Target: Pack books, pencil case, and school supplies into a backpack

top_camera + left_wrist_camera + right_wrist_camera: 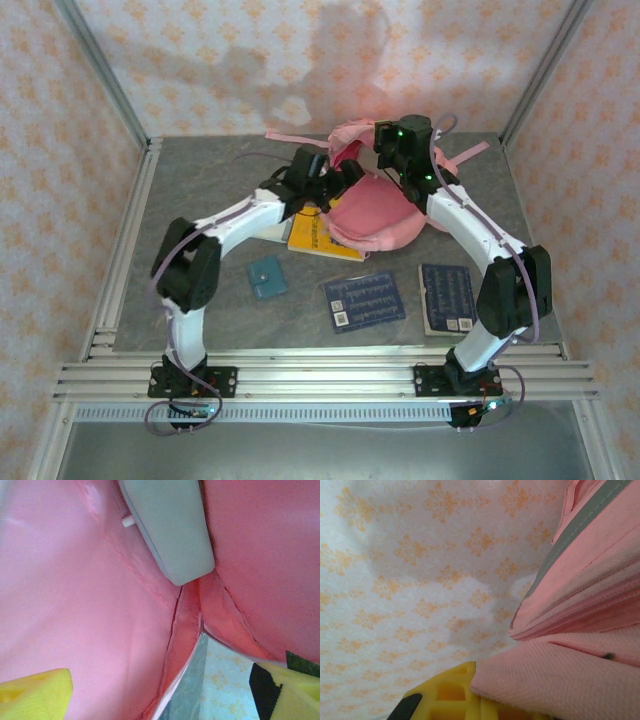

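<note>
- backpack (378, 212) lying toward the back of the tabletop (200, 190), mouth lifted, pink straps (292, 136) trailing out near the rear wall.
- left end effector (338, 182) pushed into the backpack mouth from the left, fingers spread wide, nothing clamped between them.
- right end effector (400, 160) at the top rim of the backpack, closed tight on the pink fabric and holding the mouth up.
- yellow book (318, 238) flat on the tabletop, far corner tucked under the backpack's near-left edge, just beside the left forearm.
- navy book (364, 300) and second navy book (447, 297) flat near the front edge, apart from each other and from the backpack; the second sits close to the right arm's elbow.
- teal snap case (267, 276) flat on the tabletop, left of the navy books, near the left arm's elbow.
- top view gives the layout, with arms and fabric covering the backpack's inside.
- left wrist view gives that inside: pencil case (172, 530) in the backpack, wedged between pink lining walls, ahead of the yellow fingertips (32, 695) and not touching them.
- small white nub sticking out of the pencil case's left side.
- slit below the lining seam showing a bit of grey tabletop and patterned wall.
- right wrist view up close: yellow finger (447, 695) with pink fabric lying over it, grey trim band (580, 525) along a backpack fold, patterned wall (410, 580) behind.
</note>
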Action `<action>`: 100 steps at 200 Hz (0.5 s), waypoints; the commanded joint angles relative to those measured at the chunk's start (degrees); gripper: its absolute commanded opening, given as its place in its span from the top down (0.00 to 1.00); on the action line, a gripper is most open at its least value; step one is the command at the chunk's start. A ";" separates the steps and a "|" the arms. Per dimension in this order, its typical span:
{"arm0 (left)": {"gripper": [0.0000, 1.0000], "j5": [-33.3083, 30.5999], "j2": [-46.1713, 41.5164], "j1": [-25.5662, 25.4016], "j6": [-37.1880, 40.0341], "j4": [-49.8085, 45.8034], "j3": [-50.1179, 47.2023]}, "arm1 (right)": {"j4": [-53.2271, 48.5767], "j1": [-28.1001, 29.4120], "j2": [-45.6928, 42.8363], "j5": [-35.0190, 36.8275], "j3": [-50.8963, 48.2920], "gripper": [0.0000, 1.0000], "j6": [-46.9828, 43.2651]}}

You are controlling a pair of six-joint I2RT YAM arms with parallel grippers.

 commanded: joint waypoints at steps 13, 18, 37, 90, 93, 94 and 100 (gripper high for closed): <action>0.11 -4.40 -12.03 4.00 3.73 -8.20 -7.26 | -3.94 -0.77 -0.32 -6.41 4.23 1.00 -8.73; 0.11 -5.55 -13.23 4.13 4.96 -11.36 -7.00 | -5.79 -0.78 -0.09 -7.45 5.17 1.00 -10.65; 0.09 -11.08 -15.67 4.05 11.27 -26.17 -3.86 | -14.46 -0.57 0.81 -10.14 8.92 1.00 -18.13; 0.00 -25.45 -17.28 1.90 11.38 -52.04 -2.31 | -31.50 1.19 0.74 -5.72 11.04 1.00 -28.92; 0.00 -25.94 -17.58 1.74 10.88 -52.77 -2.77 | -31.62 1.36 0.63 -5.81 10.85 1.00 -29.16; 0.00 -26.05 -17.63 1.71 10.66 -52.98 -3.00 | -31.64 1.39 0.60 -5.81 10.78 1.00 -29.25; 0.01 -25.84 -18.07 1.64 9.70 -53.61 -4.44 | -31.77 1.71 0.45 -5.87 10.51 1.00 -29.87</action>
